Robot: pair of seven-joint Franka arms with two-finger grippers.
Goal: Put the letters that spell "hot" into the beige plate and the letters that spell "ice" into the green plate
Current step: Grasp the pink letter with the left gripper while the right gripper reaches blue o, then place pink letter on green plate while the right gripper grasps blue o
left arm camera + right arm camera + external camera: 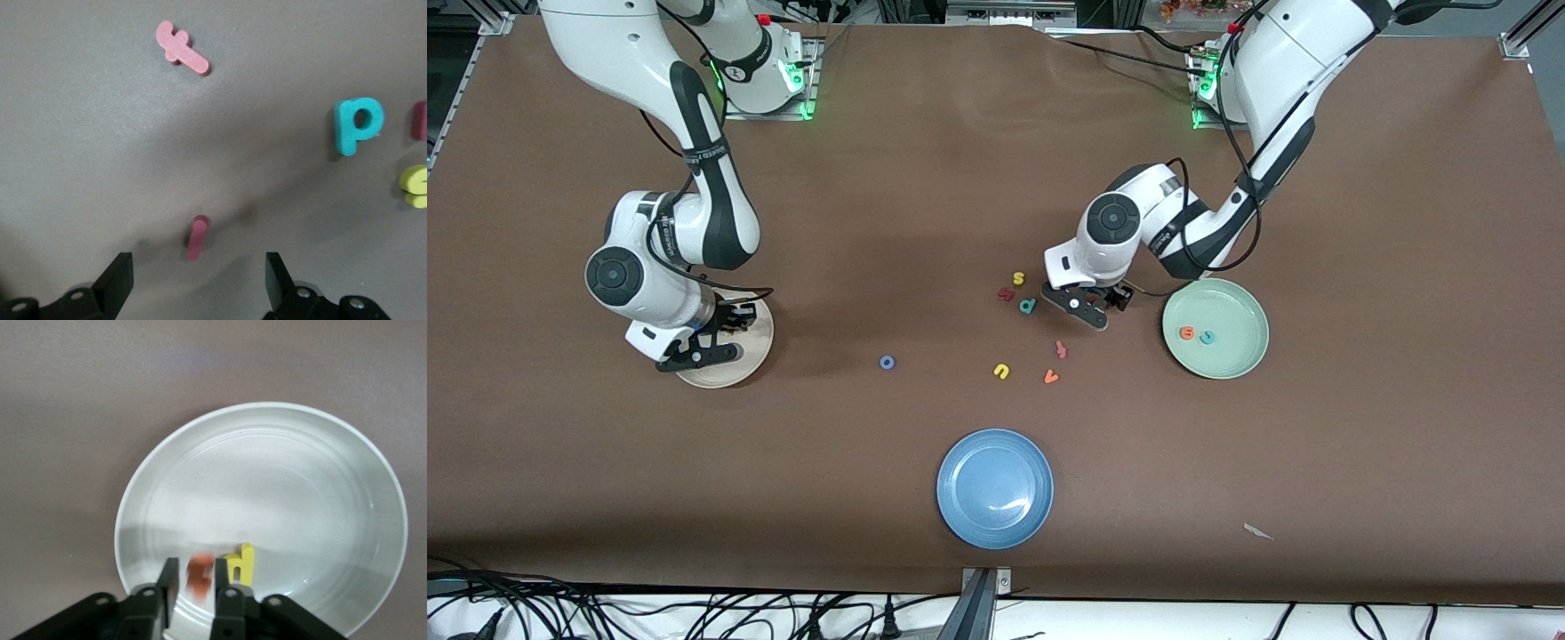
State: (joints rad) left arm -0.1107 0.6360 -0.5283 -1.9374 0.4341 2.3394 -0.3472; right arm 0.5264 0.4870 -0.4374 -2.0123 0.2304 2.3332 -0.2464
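My left gripper (198, 270) (1092, 311) hangs open low over the table beside the green plate (1254, 356). The dark red "i" (197, 237) lies on the table between its fingers, untouched. An orange "e" (1187, 333) and a teal "c" (1208, 337) lie in the green plate. Over the beige plate (320, 473) (740, 366), my right gripper (195, 573) (703, 351) has its fingers slightly parted. The orange "t" (198, 583) shows blurred between them, loose. A yellow "d" (241, 565) lies in that plate. The blue "o" (887, 362) sits on the table between the plates.
Loose letters lie near my left gripper: a pinkish "f" (181, 48) (1061, 349), a teal "p" (358, 125) (1028, 307), a yellow "s" (1017, 279), a yellow "u" (1001, 371) and an orange "v" (1051, 377). A blue plate (951, 487) stands nearest the front camera.
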